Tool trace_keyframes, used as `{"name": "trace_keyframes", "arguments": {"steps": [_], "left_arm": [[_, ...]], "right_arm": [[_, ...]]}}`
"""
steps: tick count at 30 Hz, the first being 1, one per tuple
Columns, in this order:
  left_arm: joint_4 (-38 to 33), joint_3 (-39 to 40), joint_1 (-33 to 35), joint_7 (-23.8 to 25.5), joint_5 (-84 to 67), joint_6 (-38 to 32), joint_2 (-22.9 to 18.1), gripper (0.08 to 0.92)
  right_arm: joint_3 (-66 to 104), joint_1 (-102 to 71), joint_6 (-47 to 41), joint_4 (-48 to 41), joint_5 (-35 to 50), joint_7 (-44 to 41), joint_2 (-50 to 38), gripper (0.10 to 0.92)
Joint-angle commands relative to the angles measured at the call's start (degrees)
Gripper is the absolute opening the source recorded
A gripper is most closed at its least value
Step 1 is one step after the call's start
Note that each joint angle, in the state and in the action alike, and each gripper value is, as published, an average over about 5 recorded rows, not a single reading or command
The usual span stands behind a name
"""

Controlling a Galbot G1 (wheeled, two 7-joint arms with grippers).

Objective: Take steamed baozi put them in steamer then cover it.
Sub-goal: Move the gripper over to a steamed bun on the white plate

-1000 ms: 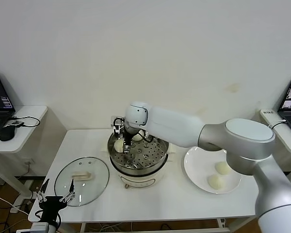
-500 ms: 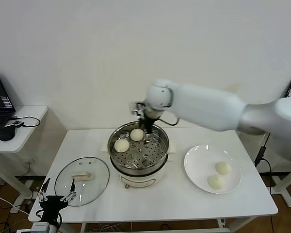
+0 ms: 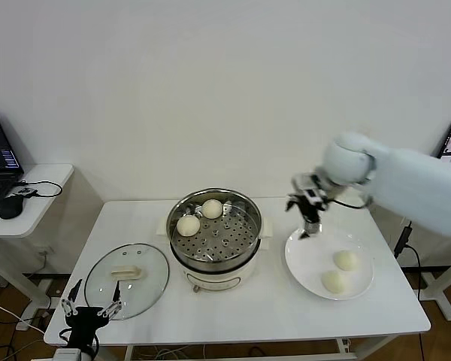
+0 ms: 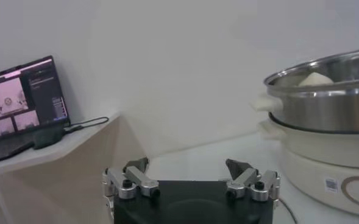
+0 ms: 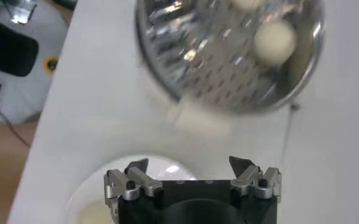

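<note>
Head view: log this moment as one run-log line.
right gripper: open, empty, above plate rim | baozi: two in steamer, two on plate | cover: off, on table | left gripper: parked, open

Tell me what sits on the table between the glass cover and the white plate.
The steamer, with two baozi inside, stands between cover and plate; head view shows it.

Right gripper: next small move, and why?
Probably lower the right gripper, open and empty above the plate's far rim, onto the closer baozi. Two buns already sit in the steamer; two remain on the plate.
</note>
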Motion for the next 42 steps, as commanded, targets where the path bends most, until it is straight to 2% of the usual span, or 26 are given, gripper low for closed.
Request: {"name": "trace_keyframes", "arguments": {"steps": [1,19,34,42], "left_arm": [[0.49,0.67,0.13,-0.01,0.93,0.02,-0.28,0.823],[1.87,-0.08,0.45,-0.05,0.90,-0.12,-0.21,0.823],[1.97,-0.78,0.46,-0.01,0.93,-0.06,-0.20,0.823],[1.91,-0.88,0.62,-0.02,0.95,-0.08,-0.32,0.823]], "right_arm": [[13.08,-19.26,3.41,2.32,-10.19,-1.01,-11.67,0.823],[19.31,-30.01,3.45,-5.25,-15.64,3.97,-4.85,0.823],[19.22,-30.83,3.59,-8.37,-15.57,6.09,-0.11,0.821],[19.32,-30.85,3.22,-8.71,-15.31,6.42,0.90,0.775]]}}
